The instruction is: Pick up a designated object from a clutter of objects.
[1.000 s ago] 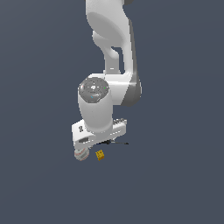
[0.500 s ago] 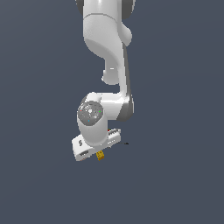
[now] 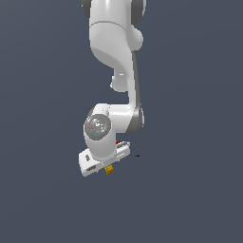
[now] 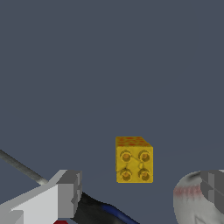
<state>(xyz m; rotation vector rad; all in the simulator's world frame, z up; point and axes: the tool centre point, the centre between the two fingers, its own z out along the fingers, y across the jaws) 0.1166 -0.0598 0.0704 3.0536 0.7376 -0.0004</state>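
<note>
Blocking most of the clutter in the exterior view, the white robot arm [image 3: 116, 71] leaves most of the small yellow-orange studded block [image 3: 109, 169] showing under its hand, plus a speck of the small red lump [image 3: 118, 142] beside the wrist, and the dark tip of the screwdriver to the right. In the wrist view the block [image 4: 134, 159] sits on the dark grey floor [image 4: 109, 65], upright, between the two grey fingertips [image 4: 70, 192] of the gripper [image 4: 142, 190], which stand wide apart and touch nothing. The white red-stitched baseball [image 4: 192, 201] is cut off by the frame and partly behind one fingertip, near the block. The blue-and-black-handled screwdriver [image 4: 103, 211] lies half hidden behind the other finger, its thin metal shaft [image 4: 22, 167] running out. No writing is legible.
</note>
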